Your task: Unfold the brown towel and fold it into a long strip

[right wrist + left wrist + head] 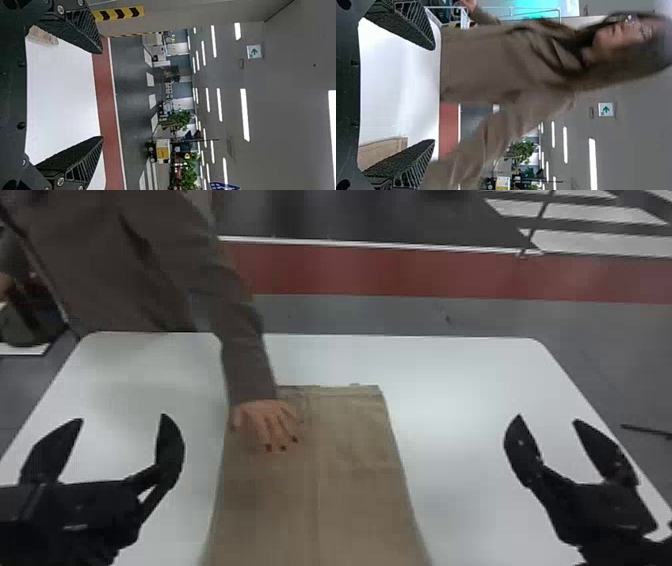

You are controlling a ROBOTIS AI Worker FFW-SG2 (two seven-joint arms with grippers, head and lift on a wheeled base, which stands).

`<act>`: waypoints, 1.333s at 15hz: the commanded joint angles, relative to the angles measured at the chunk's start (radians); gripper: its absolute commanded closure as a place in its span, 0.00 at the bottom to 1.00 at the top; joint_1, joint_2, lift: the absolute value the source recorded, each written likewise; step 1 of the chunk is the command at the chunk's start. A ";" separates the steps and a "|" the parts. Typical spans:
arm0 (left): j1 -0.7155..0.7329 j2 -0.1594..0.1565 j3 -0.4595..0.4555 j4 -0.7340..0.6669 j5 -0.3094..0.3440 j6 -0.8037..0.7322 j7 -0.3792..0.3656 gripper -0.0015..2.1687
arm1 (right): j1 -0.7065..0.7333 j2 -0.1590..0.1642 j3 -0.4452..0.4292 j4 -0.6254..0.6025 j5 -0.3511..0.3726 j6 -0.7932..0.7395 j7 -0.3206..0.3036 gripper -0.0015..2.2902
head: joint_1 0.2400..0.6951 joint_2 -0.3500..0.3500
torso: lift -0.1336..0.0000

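The brown towel [350, 470] lies flat down the middle of the white table, running off the head view's bottom edge. A person's hand [265, 422] rests on its far left part. To the towel's left, my left gripper [120, 440] is open above the table, apart from the cloth. Across on the right side, my right gripper [547, 435] stands open with nothing between its fingers. The left wrist view has the left gripper [434, 95] with spread fingers and a bit of the towel [383, 150]. In the right wrist view, the right gripper [103, 95] is spread too, away from the towel.
The white table [465, 390] extends on both sides of the towel. The person's sleeved arm [245, 355] reaches over the table's far edge, left of centre. A thin dark bar [645, 430] shows beyond the table's right edge.
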 commanded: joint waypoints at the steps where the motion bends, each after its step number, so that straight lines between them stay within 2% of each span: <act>1: -0.011 0.000 -0.002 0.019 0.002 -0.006 -0.001 0.02 | -0.005 0.001 0.000 0.011 0.000 -0.002 0.000 0.05 | 1.00 0.35 | 0.15; 9: -0.086 0.000 -0.016 0.107 0.031 -0.009 -0.030 0.02 | -0.048 0.000 0.008 0.049 0.031 0.023 0.000 0.05 | 1.00 0.34 | 0.15; 17: -0.336 -0.003 -0.079 0.337 0.062 -0.009 -0.064 0.05 | -0.112 -0.011 0.058 0.135 0.097 0.069 0.026 0.05 | 1.00 0.34 | 0.15; 19: -0.422 -0.006 -0.082 0.420 0.088 0.007 -0.113 0.08 | -0.112 -0.011 0.077 0.156 0.107 0.069 0.028 0.05 | 1.00 0.34 | 0.15; 20: -0.467 -0.008 -0.082 0.453 0.119 0.062 -0.142 0.10 | -0.114 -0.011 0.083 0.167 0.115 0.069 0.028 0.05 | 1.00 0.35 | 0.15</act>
